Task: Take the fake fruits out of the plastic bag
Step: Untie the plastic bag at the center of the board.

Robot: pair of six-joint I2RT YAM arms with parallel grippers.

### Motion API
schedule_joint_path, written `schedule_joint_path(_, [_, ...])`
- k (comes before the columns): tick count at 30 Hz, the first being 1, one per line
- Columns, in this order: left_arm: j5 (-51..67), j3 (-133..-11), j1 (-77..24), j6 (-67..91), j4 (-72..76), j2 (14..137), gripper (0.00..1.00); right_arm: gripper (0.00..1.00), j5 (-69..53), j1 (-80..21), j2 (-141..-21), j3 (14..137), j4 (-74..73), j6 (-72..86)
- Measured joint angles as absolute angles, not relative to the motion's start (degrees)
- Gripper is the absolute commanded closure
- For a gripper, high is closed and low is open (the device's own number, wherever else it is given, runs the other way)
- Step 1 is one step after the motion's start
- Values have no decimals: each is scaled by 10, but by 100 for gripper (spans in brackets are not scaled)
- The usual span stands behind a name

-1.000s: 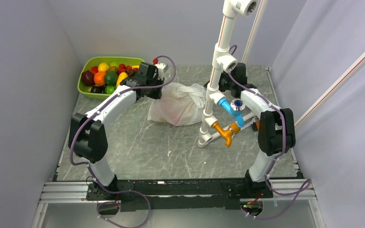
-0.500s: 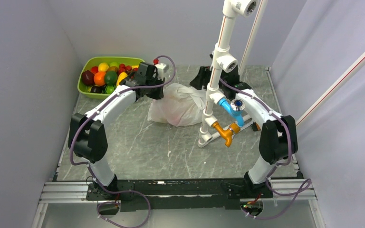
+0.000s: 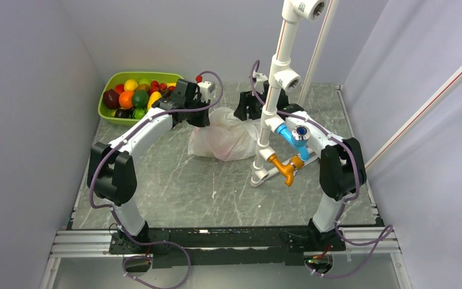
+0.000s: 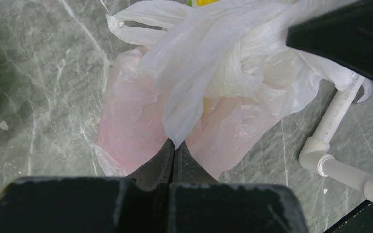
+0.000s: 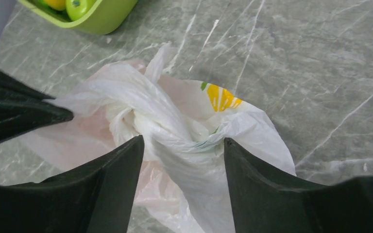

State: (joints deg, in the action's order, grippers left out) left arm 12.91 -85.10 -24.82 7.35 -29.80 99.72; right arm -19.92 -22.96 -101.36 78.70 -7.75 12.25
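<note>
Presently, at the left claw (image 4: 173, 145): clamped shut on a raised fold of the plastic bag (image 4: 223, 82), fingers (image 4: 158, 162) pressed flat together, film narrowing to a point right at the tips. Sits over the bag's far left edge in the top view.

At the right claw (image 5: 183, 143): spread wide, straddling the twisted white bunch at the bag's top, one finger to each side. Appears to brush the film with the inner face of one finger; grips nothing. Sits over the bag's far right edge.

Outward to the bag itself: lies crumpled on the grey marbled table (image 3: 216, 192), between the two claws, toward the far side. Shows a printed lemon slice (image 5: 222, 97) with a scrap of green beside it, near the bunch. Hides the fake fruits under thin film; lets through only a pink tint low on one side, shapes not readable.

Further out: lime-green tray (image 5: 108, 18) holding mixed fruit (image 3: 133, 93) at the far left corner, apart from the bag. White pipe frame (image 3: 284, 42) just right of the bag, main pipe upright, foot on the table, with a blue fitting (image 3: 284, 135) and an orange fitting (image 3: 286, 169) low down.
</note>
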Motion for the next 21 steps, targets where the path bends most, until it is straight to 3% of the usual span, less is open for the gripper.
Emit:
schedule_joint_path(4, [133,-851,-248,74,-298,1000,100,51,-155,-239,-1031,798,-79,116])
schedule_joint_path(7, [132,-851,-248,74,-298,1000,100,70,-117,-248,-1033,798,-88,116])
schedule_joint_path(11, [120,-851,-248,72,-298,1000,100,88,-75,-257,-1034,802,-95,130])
schedule_joint_path(21, [74,-851,-249,71,-298,1000,100,100,-35,-233,-1027,808,-87,188])
